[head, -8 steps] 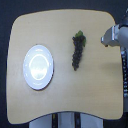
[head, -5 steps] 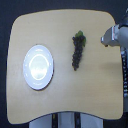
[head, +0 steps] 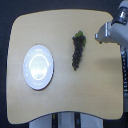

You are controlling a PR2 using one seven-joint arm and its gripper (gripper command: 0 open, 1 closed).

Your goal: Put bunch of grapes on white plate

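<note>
**End effector apart from the grapes, transfer not yet begun**

End effector [head: 101, 36] sits at the exterior view's right edge of the table, a pale grey blocky form on the robot arm; the picture is too blurred to tell whether its jaws stand wide or narrow, and nothing shows between them. It is near the bunch but not touching it.

The long, tapering bunch of dark purple-black grapes [head: 77, 52] with a green stem tip lies flat on the light tan wooden table [head: 65, 95], roughly in the middle, stem end pointing toward the far edge. The round, glossy white plate [head: 38, 66] rests well apart from it, toward the exterior view's left, and it carries nothing.

As I judge it, no part of the task is done: reaching, grasping, carrying and placing all remain.
</note>
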